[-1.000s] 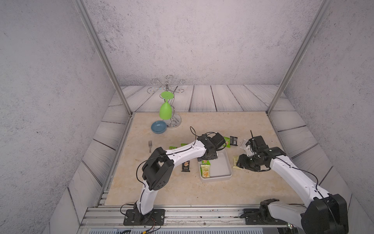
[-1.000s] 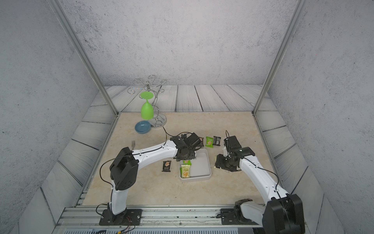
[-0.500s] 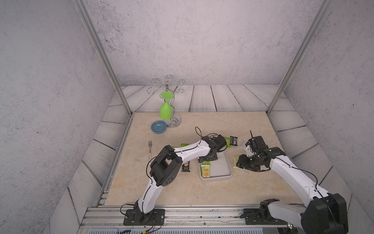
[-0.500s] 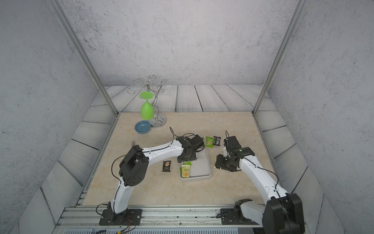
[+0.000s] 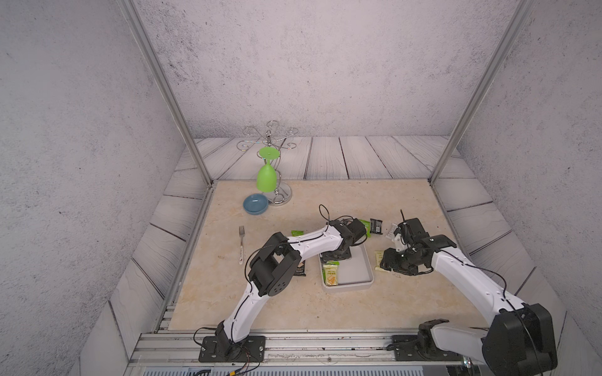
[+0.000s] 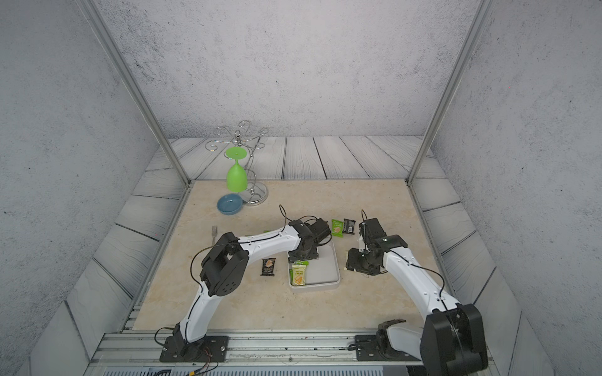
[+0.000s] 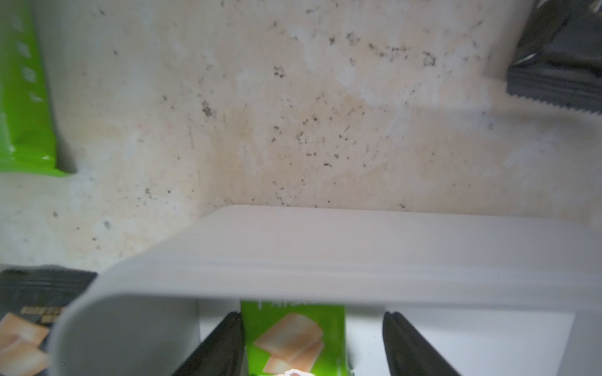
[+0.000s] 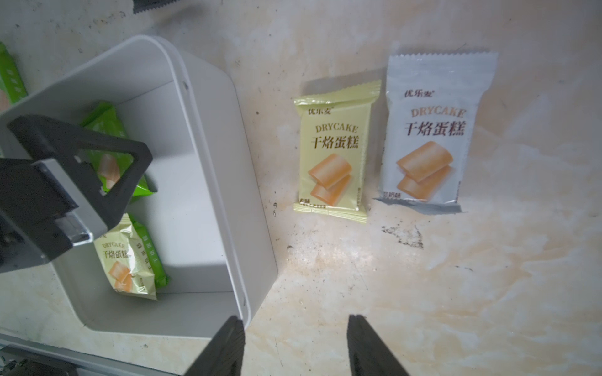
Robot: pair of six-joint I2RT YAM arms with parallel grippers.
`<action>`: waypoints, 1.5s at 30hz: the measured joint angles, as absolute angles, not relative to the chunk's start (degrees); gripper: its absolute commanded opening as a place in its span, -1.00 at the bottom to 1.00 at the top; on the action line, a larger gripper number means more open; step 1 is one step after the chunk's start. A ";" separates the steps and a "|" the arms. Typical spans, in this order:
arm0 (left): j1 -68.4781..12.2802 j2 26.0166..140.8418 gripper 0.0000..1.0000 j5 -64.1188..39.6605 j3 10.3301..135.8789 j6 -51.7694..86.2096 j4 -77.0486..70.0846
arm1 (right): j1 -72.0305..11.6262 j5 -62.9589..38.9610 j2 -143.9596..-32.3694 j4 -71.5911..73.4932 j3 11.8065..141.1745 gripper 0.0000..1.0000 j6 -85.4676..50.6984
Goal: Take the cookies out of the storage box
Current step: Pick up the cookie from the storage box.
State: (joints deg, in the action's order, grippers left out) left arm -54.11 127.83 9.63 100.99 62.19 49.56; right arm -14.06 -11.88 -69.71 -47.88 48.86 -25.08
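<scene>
The storage box point(image 5: 367, 260) point(image 6: 335, 260) is a shallow white tray in mid-table. My left gripper point(image 7: 312, 315) point(image 5: 335, 253) reaches down inside it, open, its fingers point(image 7: 224, 345) straddling a green cookie packet point(image 7: 293, 335) that touches one finger. A pale yellow packet point(image 5: 331, 275) point(image 8: 125, 260) lies in the box's near corner on another green one. My right gripper point(image 8: 294, 320) point(image 5: 389, 262) hangs open over bare table just outside the box's right wall. Beside it lie a pale yellow packet point(image 8: 332, 153) and a white one point(image 8: 426, 136).
More packets lie outside the box: green point(image 5: 366, 227) and black point(image 5: 376, 225) behind it, black point(image 5: 299, 269) and green point(image 5: 297, 232) to its left. A fork point(image 5: 241, 244), a blue dish point(image 5: 255, 204) and a wire stand with a green glass point(image 5: 266, 177) occupy the back left.
The left arm's elbow has swung in toward the box while its gripper stayed over the box's far-left part. The right arm has not moved.
</scene>
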 measured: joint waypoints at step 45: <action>-53.25 122.08 -0.10 3.99 101.80 58.94 43.42 | -14.06 -10.35 -68.66 -49.50 49.01 0.12 -25.30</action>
State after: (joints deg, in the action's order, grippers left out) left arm -53.25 122.08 3.99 101.80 58.94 43.42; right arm -14.06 -10.35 -68.66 -49.50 49.01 -25.30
